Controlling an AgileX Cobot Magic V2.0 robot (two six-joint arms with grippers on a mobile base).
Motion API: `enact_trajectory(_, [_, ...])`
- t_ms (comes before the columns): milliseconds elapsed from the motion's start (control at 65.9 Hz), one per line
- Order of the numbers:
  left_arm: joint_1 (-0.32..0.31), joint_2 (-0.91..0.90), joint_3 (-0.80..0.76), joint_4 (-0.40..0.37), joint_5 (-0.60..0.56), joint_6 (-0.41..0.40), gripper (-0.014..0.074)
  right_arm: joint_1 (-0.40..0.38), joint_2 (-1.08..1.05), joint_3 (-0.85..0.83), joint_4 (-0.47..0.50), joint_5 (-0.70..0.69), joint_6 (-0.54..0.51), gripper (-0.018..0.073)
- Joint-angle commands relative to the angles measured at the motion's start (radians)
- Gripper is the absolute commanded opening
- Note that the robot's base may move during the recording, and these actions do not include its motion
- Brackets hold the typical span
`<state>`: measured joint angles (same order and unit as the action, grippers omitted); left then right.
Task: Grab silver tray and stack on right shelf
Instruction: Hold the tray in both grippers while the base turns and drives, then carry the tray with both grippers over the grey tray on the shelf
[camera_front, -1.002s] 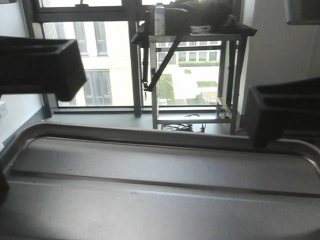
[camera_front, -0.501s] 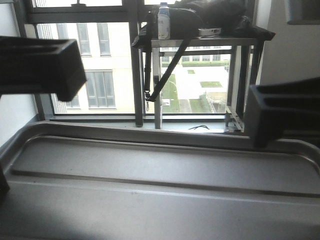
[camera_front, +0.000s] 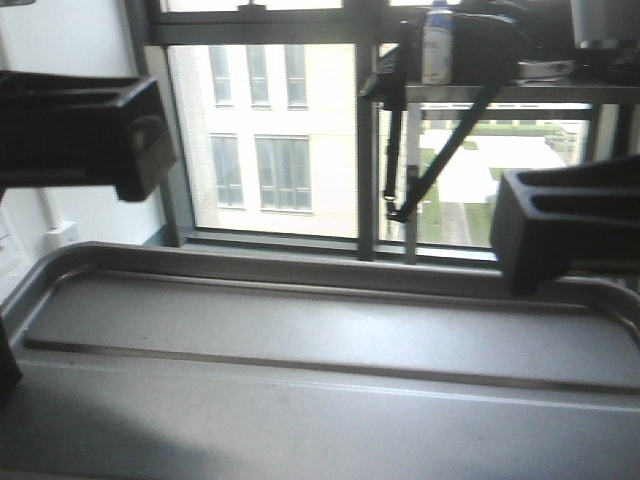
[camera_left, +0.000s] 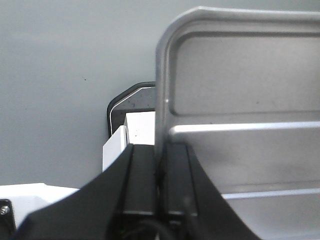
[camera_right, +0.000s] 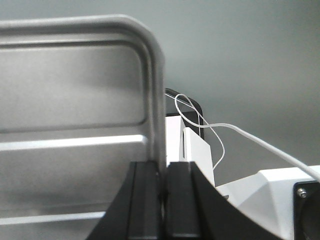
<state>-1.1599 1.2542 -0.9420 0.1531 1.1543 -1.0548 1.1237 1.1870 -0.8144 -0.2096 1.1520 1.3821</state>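
Silver tray (camera_front: 320, 330): lies across the lower half of the front view, long sides running left to right and open face upward. Its rim is low and its corners are rounded.
Tray bottom: flat and shiny, crossed lengthwise by two parallel raised ridges, both seen in the wrist views.
Tray position: carried between the two grippers, one at each short end. Past its edge the wrist views show grey floor (camera_left: 60, 65) and parts of the robot.
Left gripper (camera_left: 161, 155): clamped on the rim of the tray's left short end. One black finger (camera_left: 141, 180) sits outside the rim and the other inside, both pressed against the metal.
Right gripper (camera_right: 162, 170): clamped the same way on the right short end, with the rim pinched between its two black fingers.
Front view of the grippers: both show as dark, blurred blocks above the tray, the left one higher in the frame.
White cable (camera_right: 240, 132): loops beside the right gripper, over the white robot housing (camera_right: 270, 192).
Window (camera_front: 270, 130): dark-framed, behind the tray, with a pale building outside.
Metal stand (camera_front: 520, 95): upper right of the front view. It carries a bottle (camera_front: 437, 45), and a dark strap (camera_front: 440, 140) hangs below its top.
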Motion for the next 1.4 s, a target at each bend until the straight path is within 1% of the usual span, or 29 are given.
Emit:
enact_trajectory(0, [-0.006, -0.026, -0.022, 0.028, 0.185, 0.005, -0.0091, -0.005, -0.022, -0.025, -0.058, 0.149, 0.003, 0.0072])
enact_trajectory(1381, [-0.006, -0.026, -0.022, 0.026, 0.185, 0.005, -0.0091, -0.005, -0.022, -0.025, -0.058, 0.150, 0.003, 0.0072])
